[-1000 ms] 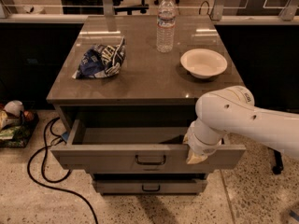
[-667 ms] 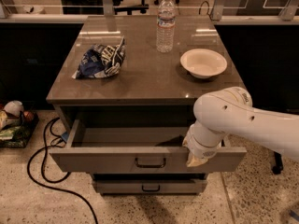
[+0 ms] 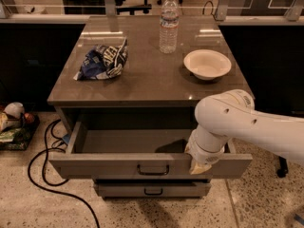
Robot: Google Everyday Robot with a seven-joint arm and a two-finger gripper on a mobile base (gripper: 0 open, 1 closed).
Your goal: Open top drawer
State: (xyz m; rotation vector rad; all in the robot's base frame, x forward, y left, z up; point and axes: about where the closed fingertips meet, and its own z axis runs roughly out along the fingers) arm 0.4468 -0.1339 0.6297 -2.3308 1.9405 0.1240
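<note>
Wide grey-beige top drawer (image 3: 118, 164) is well out, so the job looks basically done. Tool (image 3: 199, 164) is at the drawer's front lip, right side; can't tell if it's gripping. Next I'd guess: back away cleanly.

A: Where did the arm (image 3: 266, 132) come in?
B: From the right edge. It was white and reached left across the near part of the scene, ending in 1 big rounded joint (image 3: 222, 114).
A: And below that?
B: The wrist (image 3: 205, 144) turned straight down from the joint.
A: The gripper (image 3: 199, 164)?
B: It hung low under the wrist, on the near side, right of centre, pointing down.
</note>
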